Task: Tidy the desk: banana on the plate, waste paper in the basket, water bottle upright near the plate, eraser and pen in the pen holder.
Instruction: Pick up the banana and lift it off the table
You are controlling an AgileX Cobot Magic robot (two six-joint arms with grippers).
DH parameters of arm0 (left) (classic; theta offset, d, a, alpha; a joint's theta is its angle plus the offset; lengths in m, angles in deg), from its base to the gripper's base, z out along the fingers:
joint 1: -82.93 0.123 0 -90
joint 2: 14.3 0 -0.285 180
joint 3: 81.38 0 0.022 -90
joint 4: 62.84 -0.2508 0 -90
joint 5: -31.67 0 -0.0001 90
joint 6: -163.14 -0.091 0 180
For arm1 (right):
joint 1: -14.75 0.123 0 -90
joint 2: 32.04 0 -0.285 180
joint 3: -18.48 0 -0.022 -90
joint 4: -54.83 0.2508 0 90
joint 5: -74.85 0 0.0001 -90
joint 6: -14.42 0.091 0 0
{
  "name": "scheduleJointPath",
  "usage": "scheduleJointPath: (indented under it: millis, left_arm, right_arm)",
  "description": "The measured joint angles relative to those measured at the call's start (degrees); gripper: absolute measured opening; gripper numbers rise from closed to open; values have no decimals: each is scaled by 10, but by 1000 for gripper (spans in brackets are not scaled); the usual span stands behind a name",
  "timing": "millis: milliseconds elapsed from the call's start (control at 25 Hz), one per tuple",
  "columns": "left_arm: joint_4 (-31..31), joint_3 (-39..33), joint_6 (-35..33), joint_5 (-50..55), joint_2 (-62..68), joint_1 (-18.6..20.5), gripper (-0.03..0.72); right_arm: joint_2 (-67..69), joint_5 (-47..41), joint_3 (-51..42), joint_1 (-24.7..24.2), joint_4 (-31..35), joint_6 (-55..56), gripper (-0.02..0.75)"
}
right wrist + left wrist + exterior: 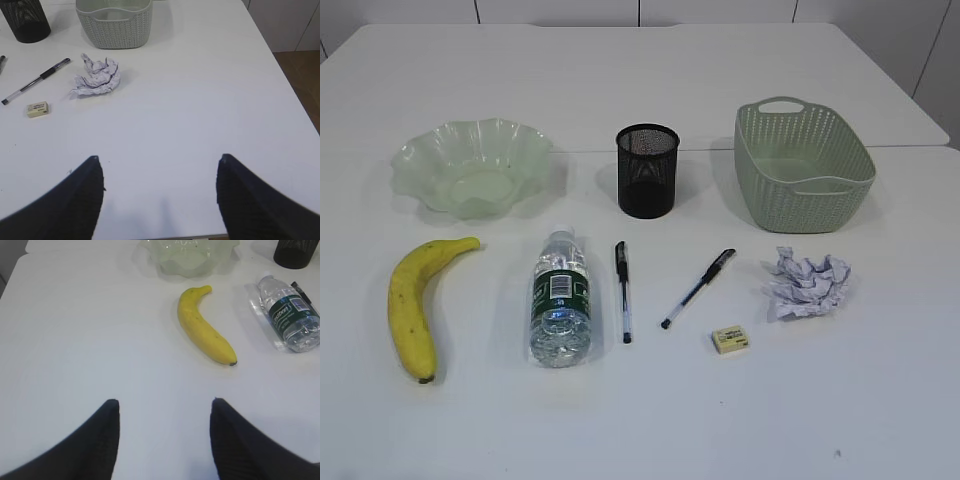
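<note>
Exterior view: curved yellow banana point(411, 305), clear plastic water bottle point(561, 298) on its side, two pens, pale yellow eraser point(730, 340) and crumpled waste paper point(806, 284) lie on the white desk point(640, 420). Left gripper point(165, 407) and right gripper point(159, 162) hover, jaws spread, holding nothing.

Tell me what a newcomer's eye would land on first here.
The yellow banana at front left stands out most against the white desk, beside the water bottle lying on its side. At right, the crumpled waste paper sits just in front of the green basket.
</note>
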Motion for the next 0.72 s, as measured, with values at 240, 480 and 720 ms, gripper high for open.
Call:
scheduleJointPath:
  millis: [240, 480, 720]
  left_arm:
    - [0, 0, 0, 0, 0, 0, 386]
    - [0, 0, 0, 0, 0, 0, 383]
    - [0, 0, 0, 0, 0, 0, 358]
  right_arm:
    - [0, 0, 0, 0, 0, 0, 527]
    - [0, 0, 0, 0, 0, 0, 527]
    - [0, -1, 0, 0, 0, 0, 527]
